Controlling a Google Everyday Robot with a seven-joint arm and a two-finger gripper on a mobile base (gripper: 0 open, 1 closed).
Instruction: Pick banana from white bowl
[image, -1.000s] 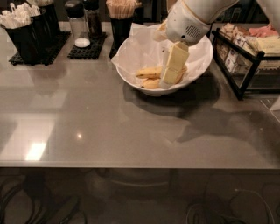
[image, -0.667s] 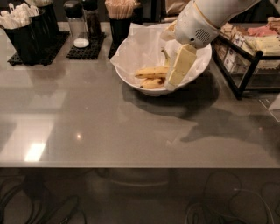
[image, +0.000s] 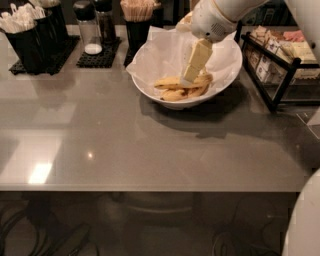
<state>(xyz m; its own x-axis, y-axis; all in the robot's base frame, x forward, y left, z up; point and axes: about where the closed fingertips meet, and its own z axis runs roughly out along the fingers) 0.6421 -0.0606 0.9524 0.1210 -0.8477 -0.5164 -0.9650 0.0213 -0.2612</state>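
Above white bowl (image: 151, 93) — end effector (image: 189, 79) over banana (image: 170, 83)

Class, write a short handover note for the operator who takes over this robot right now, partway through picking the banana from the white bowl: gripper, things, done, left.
Gripper: open above the white bowl, tip over the bananas; the arm reaches in from the upper right.
Things: the bananas lie on the paper liner in the bowl, which stands on the grey counter. The thick one cannot be told apart here.
Done: the reach to above the bowl.
Left: secure the thick one and lift it over the rim, minding the black rack on the right.
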